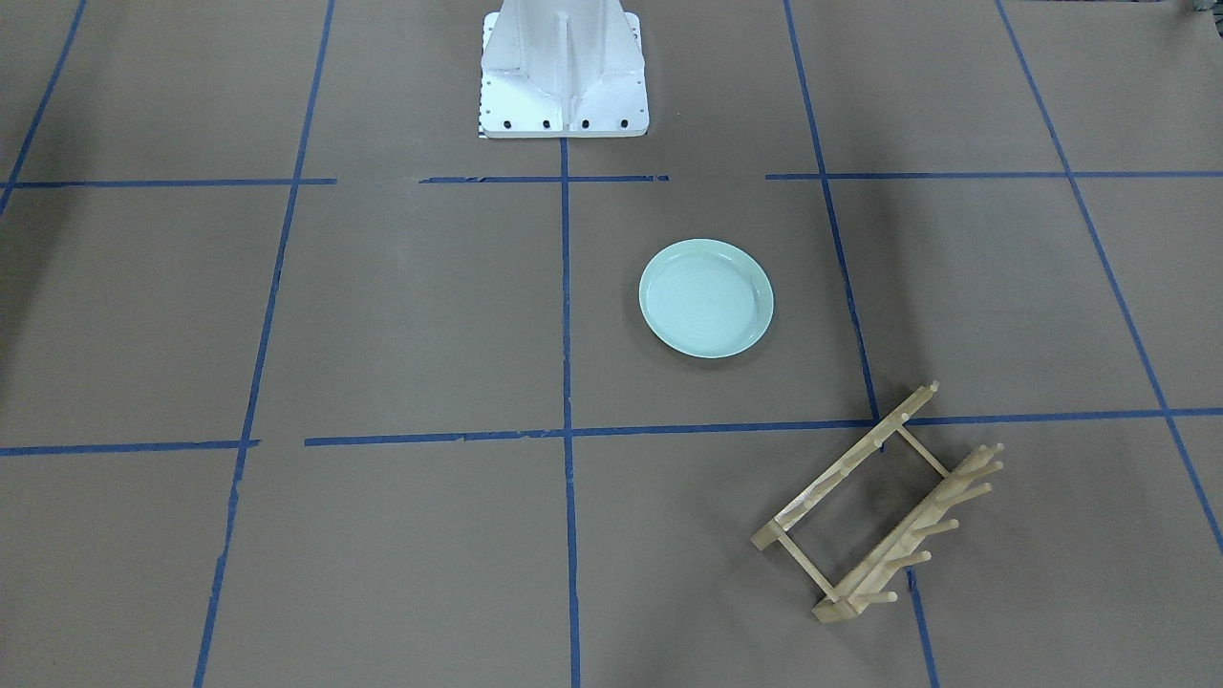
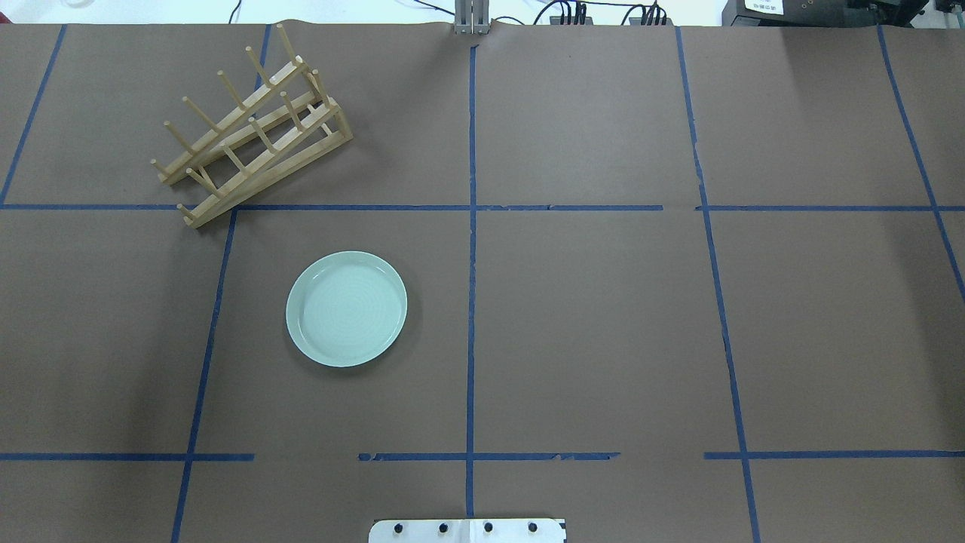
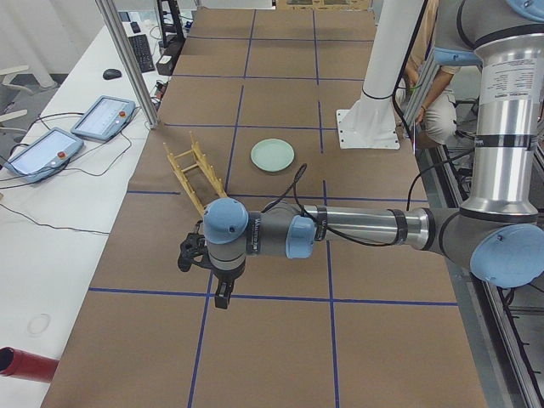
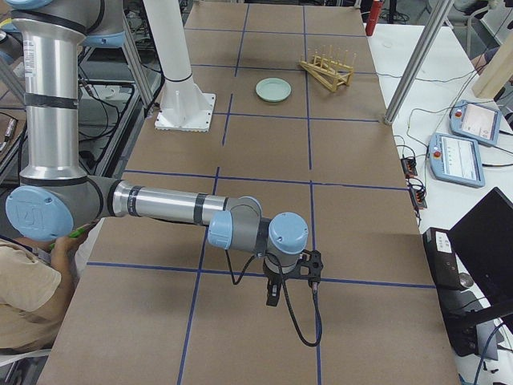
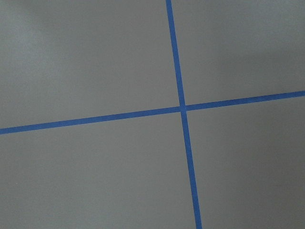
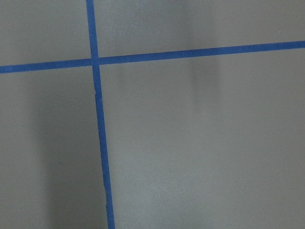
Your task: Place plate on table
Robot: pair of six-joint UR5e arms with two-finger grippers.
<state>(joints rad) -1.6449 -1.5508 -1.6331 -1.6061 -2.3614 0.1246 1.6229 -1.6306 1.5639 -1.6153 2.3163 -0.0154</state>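
Observation:
The pale mint-green plate lies flat on the brown table, left of the middle tape line. It also shows in the front-facing view and small in both side views. No gripper is near it. My left gripper hangs over the table far from the plate, seen only in the exterior left view; I cannot tell if it is open or shut. My right gripper hangs likewise, seen only in the exterior right view; I cannot tell its state. Both wrist views show only bare table with blue tape.
A light wooden peg rack stands tilted at the far left, apart from the plate and empty. The white robot base sits at the near middle edge. Operators' tablets lie beyond the table's far edge.

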